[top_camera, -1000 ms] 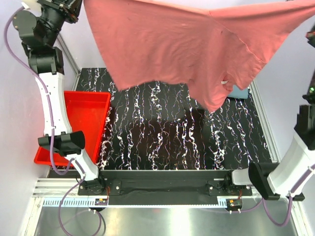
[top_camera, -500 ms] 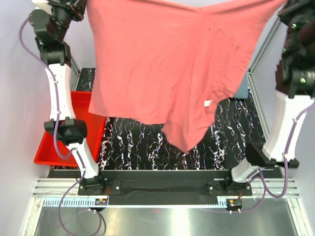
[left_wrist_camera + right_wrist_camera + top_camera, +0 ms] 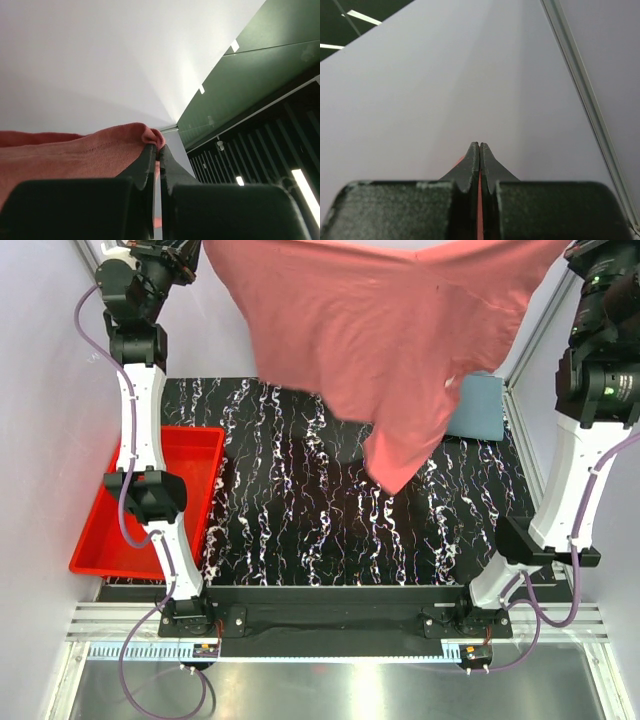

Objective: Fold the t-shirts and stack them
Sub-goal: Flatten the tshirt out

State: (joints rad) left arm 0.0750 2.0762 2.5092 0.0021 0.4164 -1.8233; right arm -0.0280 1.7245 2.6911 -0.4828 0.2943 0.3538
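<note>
Pink shirt [image 3: 380, 330] hangs mid-air over the surface [image 3: 300, 500], its top edge pinched tight by the left tool [image 3: 159, 148] and right tool [image 3: 479, 146]. It looks like light, floppy cotton, so corner grips seem best. The grey-blue shirt [image 3: 480, 408] lies far right.

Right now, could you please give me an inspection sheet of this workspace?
Surface: black marbled table.
Job's things: salmon-pink t-shirt hangs spread in the air between both arms; grey-blue t-shirt lies folded at the table's far right.
Clutter: red tray at the left edge, nothing seen in it.
Grippers: left end effector shut on the salmon-pink t-shirt's edge; right end effector shut on a sliver of it.
Cables: purple cables run along both arms.
Surroundings: pale walls; metal plate before the bases.
</note>
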